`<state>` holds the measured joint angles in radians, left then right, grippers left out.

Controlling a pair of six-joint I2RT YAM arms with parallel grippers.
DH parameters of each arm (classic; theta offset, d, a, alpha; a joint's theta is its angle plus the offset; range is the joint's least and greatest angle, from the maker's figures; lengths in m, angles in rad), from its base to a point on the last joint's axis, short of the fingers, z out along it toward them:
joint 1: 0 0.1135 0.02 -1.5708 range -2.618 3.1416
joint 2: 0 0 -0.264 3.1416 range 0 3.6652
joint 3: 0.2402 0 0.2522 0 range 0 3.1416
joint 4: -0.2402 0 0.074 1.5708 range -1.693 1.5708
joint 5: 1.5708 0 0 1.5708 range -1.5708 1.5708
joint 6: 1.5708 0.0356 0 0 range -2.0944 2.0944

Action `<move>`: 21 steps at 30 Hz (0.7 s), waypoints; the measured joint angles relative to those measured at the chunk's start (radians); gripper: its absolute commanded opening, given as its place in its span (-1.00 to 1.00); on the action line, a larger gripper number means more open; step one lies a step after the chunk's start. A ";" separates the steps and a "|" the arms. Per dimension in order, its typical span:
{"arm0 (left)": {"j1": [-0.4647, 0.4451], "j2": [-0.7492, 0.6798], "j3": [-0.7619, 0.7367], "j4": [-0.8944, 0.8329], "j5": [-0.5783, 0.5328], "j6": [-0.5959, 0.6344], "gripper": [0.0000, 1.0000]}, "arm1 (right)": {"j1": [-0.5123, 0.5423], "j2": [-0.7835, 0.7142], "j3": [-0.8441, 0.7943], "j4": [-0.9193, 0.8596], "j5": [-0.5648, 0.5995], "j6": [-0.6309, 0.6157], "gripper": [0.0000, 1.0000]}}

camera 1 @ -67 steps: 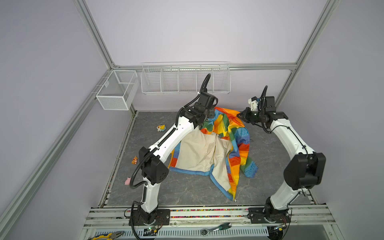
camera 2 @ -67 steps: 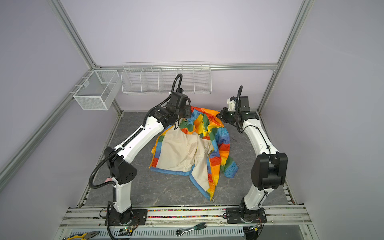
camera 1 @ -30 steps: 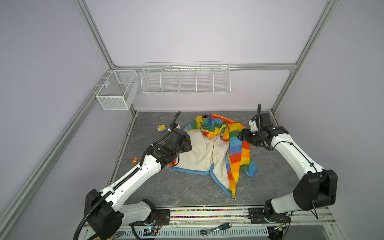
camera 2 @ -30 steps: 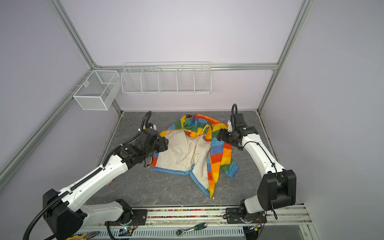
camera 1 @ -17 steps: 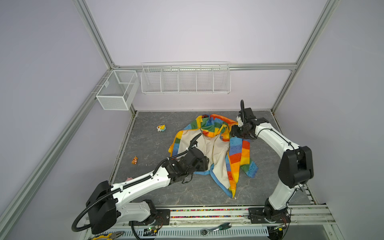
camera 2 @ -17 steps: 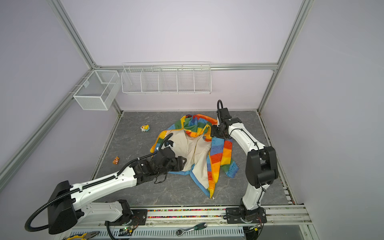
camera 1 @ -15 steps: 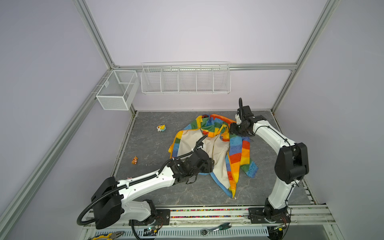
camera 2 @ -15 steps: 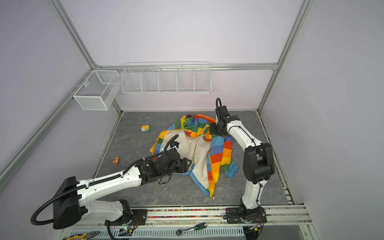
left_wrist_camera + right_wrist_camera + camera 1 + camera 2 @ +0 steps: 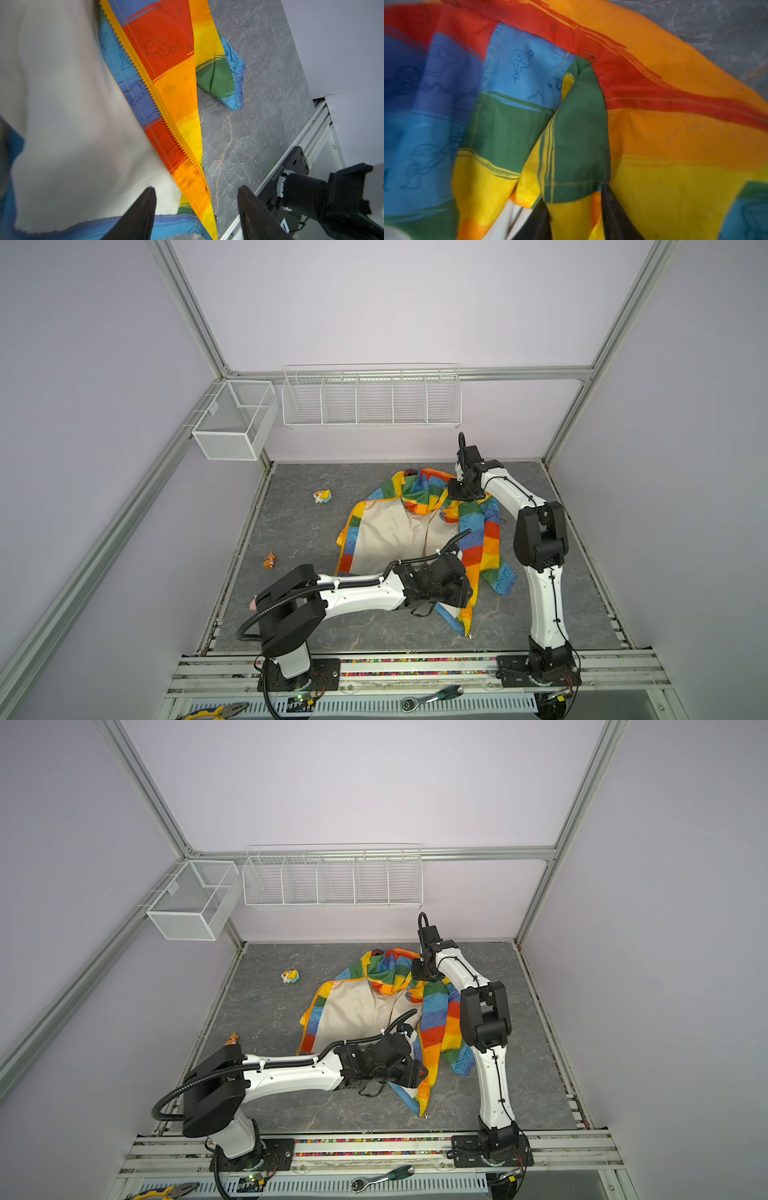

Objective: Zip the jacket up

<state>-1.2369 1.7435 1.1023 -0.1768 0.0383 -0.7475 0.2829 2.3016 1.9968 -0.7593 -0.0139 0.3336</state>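
The rainbow-striped jacket lies spread on the grey table with its cream lining up and the hood at the back. My left gripper hovers open over the front hem at the right front panel. The orange-yellow zipper edge runs down between its fingers, which hold nothing. My right gripper is at the hood's right side. Its fingers stand on either side of a yellow and green fabric fold and are closing on it.
A sleeve cuff lies on the table right of the panel. Small toys sit at the left. One wire basket hangs on the back wall and one on the left wall. A ratchet and pliers lie on the front rail.
My left arm swung from the back of the jacket round to its front hem. The right gripper moved in to the hood and is closing on a fabric fold.
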 measured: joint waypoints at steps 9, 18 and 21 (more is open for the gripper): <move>-0.002 0.108 0.017 -0.004 0.099 0.000 0.30 | -0.045 0.013 0.034 -0.028 -0.043 0.010 -0.86; -0.002 0.168 0.039 0.011 0.174 0.003 -0.36 | -0.057 0.012 0.035 -0.031 -0.089 0.021 -0.86; -0.003 0.168 0.039 0.020 0.189 0.004 -0.67 | -0.064 0.012 0.036 -0.031 -0.109 0.032 -0.86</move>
<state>-1.2400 1.9118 1.1408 -0.1570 0.2276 -0.7437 0.2192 2.3138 2.0327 -0.7898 -0.1230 0.3656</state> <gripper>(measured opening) 0.250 0.072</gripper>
